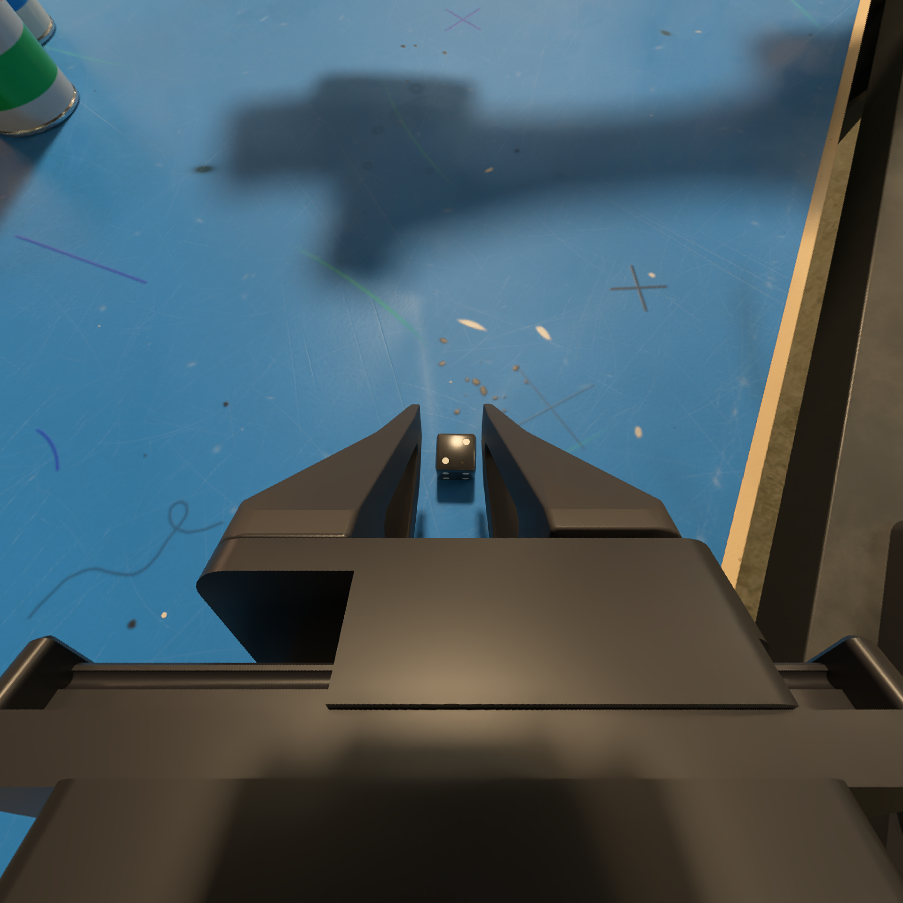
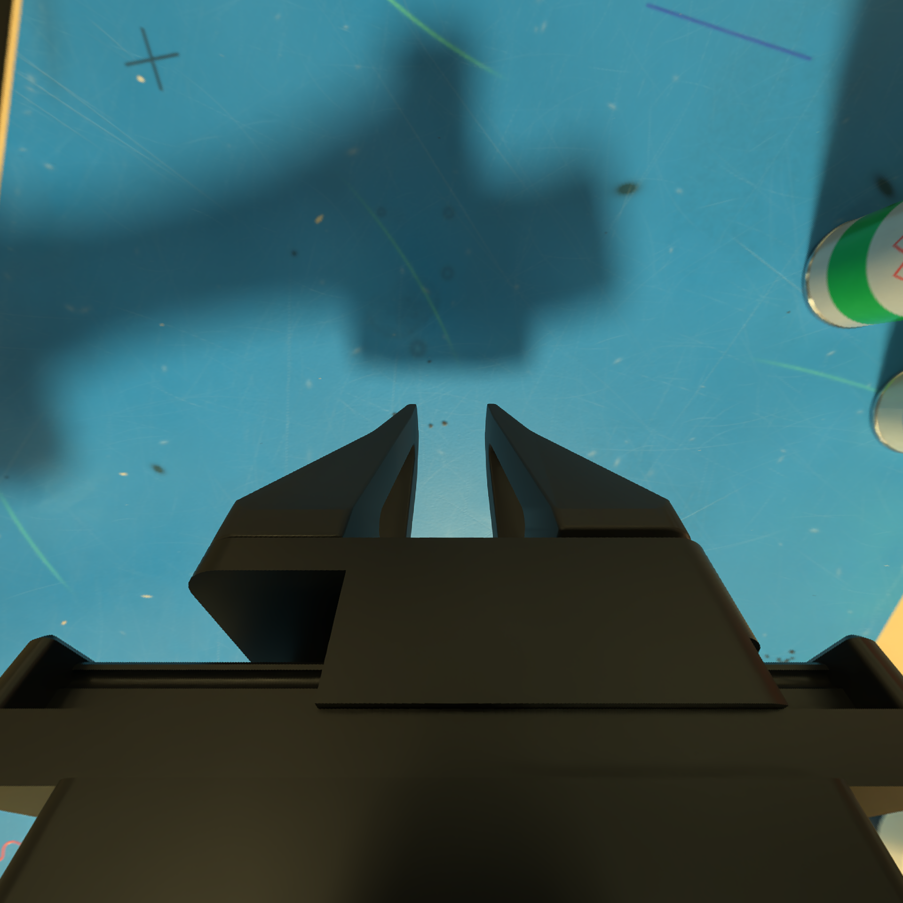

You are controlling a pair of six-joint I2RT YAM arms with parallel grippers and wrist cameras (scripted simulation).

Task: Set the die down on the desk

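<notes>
We see the die (image 1: 455, 453), black with pale pips, sitting between the two fingers of the left pincer (image 1: 451, 415), with a thin strip of blue showing on either side of it, so neither finger touches it; its own small shadow lies just below it on the blue tabletop (image 1: 293, 342), and whether it rests on the surface or hangs a little above we cannot tell; the left pincer is released, its jaws parted slightly wider than the die. The die lies toward the tabletop's right edge as the left wrist view shows it, where a tan rim runs; pen crosses, scratches and pale flecks mark the surface around it. In the far left corner of that view stands a white can with a green band (image 1: 29, 83), well apart from the die; a second can (image 1: 34, 19) sits just behind it. The right pincer (image 2: 451, 415) hangs over bare tabletop, released and holding nothing; the green-banded can appears at that view's right edge.
</notes>
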